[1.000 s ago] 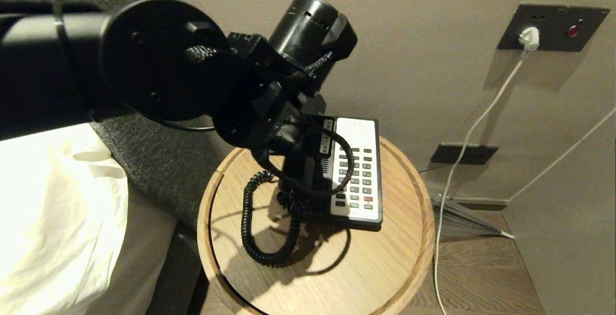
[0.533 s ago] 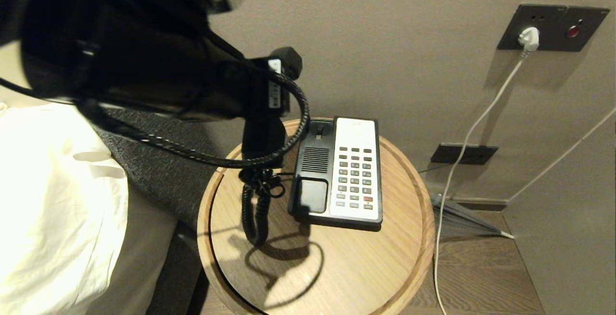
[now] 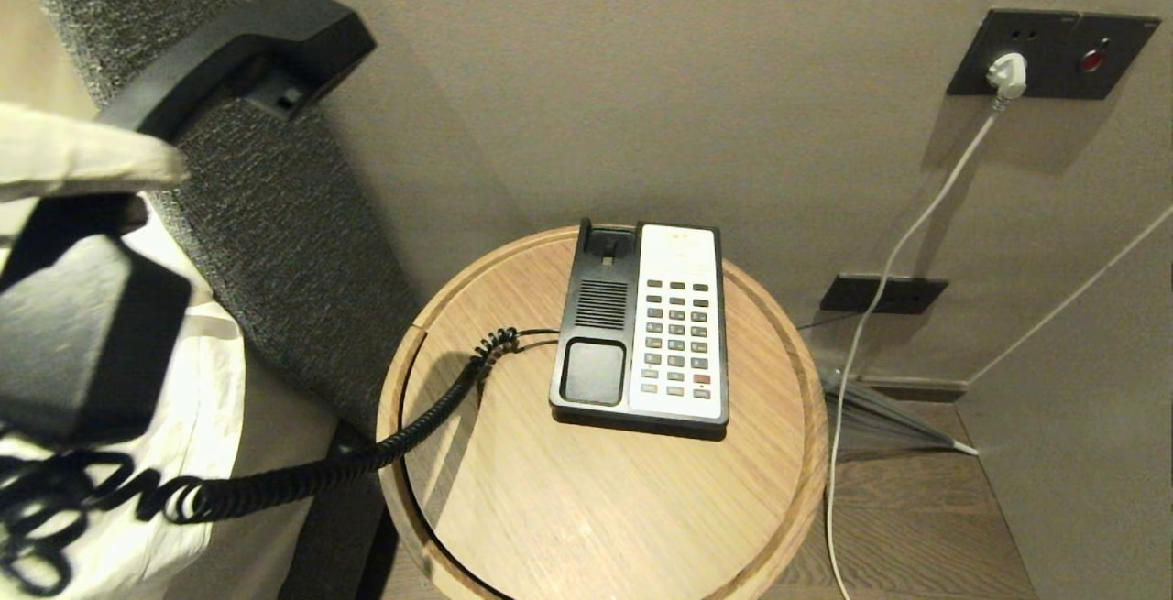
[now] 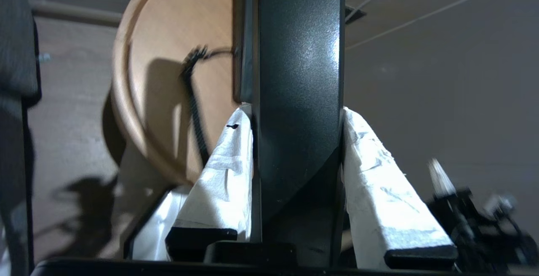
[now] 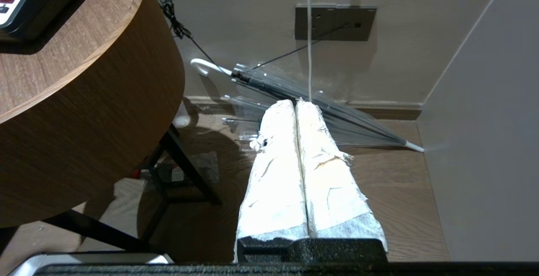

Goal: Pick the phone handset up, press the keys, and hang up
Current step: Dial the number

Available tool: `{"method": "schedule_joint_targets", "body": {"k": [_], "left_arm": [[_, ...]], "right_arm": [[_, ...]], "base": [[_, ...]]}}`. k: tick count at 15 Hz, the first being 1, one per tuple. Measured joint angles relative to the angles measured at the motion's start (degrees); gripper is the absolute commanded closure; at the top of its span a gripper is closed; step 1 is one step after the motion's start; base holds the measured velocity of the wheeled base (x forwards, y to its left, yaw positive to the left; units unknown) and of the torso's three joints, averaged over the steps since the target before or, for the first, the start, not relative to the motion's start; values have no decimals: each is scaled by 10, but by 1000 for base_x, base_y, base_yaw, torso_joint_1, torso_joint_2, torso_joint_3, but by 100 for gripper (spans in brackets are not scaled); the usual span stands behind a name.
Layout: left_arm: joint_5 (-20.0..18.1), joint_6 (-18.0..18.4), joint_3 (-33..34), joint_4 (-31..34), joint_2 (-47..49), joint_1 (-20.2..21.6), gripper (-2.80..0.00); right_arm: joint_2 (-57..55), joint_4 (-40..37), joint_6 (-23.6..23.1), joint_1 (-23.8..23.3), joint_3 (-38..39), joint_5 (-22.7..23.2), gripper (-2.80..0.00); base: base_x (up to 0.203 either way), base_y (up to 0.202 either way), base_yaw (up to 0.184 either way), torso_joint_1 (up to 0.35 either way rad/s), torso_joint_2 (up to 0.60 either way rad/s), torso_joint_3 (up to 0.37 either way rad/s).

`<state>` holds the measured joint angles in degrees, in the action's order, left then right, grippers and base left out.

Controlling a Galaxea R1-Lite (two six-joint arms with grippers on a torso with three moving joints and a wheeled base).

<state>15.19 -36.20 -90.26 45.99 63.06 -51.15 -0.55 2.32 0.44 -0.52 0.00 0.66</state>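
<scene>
The phone handset is a long black receiver, held off its base at the far left of the head view and close to the camera. My left gripper is shut on its middle. White-wrapped fingers press against both of its sides. Its black coiled cord stretches from the base over the table's left edge. The phone base lies on the round wooden table, its cradle bare and its grey keys uncovered. My right gripper is shut on nothing and hangs low beside the table.
A grey upholstered headboard and white bedding stand left of the table. A white plug sits in a wall socket, its cable running down to the floor. A clear folded umbrella lies on the wooden floor under the right gripper.
The left arm has lifted the handset off the base and drawn it up and to the left. The cord has stretched out, and the cradle and keypad are now uncovered.
</scene>
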Motion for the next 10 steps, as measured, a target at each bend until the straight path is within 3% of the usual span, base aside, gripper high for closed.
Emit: {"method": "schedule_joint_targets", "body": {"k": [5, 10], "left_arm": [[-3, -48, 88, 37, -133, 0, 0], [-1, -49, 103, 35, -166, 1, 0]], "right_arm": [[0, 0, 0, 0, 0, 0, 0], [0, -2, -13, 0, 0, 1, 0]], "base": [[0, 0, 0, 0, 0, 0], [0, 0, 0, 0, 0, 0]]}}
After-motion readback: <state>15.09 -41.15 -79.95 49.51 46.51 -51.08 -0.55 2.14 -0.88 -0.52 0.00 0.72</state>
